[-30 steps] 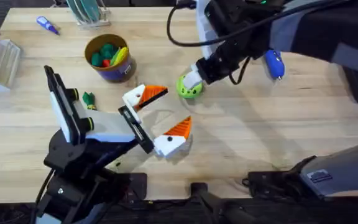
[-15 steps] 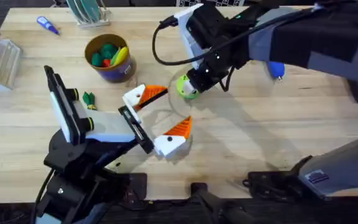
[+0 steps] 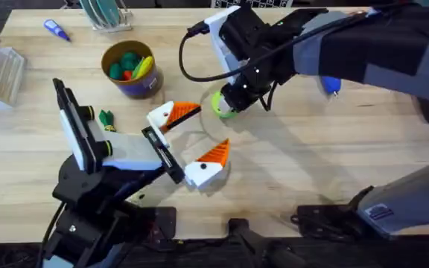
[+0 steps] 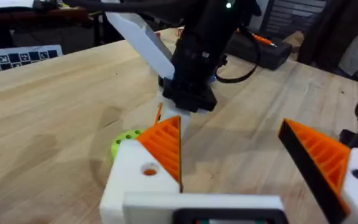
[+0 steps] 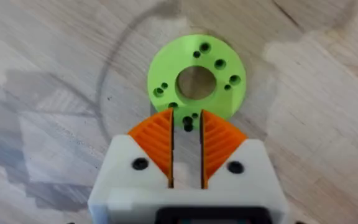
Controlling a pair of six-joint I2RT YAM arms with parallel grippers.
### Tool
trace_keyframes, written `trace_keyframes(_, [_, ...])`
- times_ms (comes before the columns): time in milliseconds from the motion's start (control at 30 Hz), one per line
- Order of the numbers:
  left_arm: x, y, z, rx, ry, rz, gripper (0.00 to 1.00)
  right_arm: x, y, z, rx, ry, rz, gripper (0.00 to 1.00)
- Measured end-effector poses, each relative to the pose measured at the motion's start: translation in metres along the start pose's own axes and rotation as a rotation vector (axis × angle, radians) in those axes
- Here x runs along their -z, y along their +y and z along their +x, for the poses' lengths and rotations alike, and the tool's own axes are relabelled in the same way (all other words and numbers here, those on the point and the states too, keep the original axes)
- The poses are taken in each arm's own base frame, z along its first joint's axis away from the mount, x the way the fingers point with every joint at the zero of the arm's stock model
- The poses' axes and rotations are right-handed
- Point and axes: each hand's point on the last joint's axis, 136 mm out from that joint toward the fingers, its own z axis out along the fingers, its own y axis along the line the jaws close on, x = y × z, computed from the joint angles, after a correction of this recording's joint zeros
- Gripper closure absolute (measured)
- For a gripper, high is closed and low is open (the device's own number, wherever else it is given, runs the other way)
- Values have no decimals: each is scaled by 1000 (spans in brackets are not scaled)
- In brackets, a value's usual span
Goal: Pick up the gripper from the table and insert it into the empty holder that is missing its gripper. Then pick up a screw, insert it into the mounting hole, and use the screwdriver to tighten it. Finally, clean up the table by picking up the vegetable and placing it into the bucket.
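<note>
Vegetable, tiny dark-green toy with orange-yellow end, lies on wooden table beside ochre yellow-rimmed bucket, nearest left gripper, its jaws wide apart. Right gripper nearly closed, seemingly empty, over lime-green disc.

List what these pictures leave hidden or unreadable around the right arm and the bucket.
1. Screwdriver: in the overhead view, the right arm covers all but one blue end.
2. Lime-green disc: in the right wrist view, the right gripper covers its near rim, so contact is unclear.
3. Bucket: in the overhead view, the toys inside are too small to name.
</note>
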Motion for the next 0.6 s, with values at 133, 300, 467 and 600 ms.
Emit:
trace_keyframes(133, [0, 0, 0, 0, 0, 0, 15, 0, 0, 5, -1, 20, 0, 771])
trace_keyframes(300, [0, 0, 0, 0, 0, 0, 15, 0, 0, 5, -1, 19, 0, 776])
trace_keyframes(467, [0, 0, 0, 0, 0, 0, 15, 0, 0, 4, -1, 17, 0, 784])
trace_keyframes(600, [0, 0, 0, 0, 0, 0, 15, -3, 0, 5, -2, 25, 1, 784])
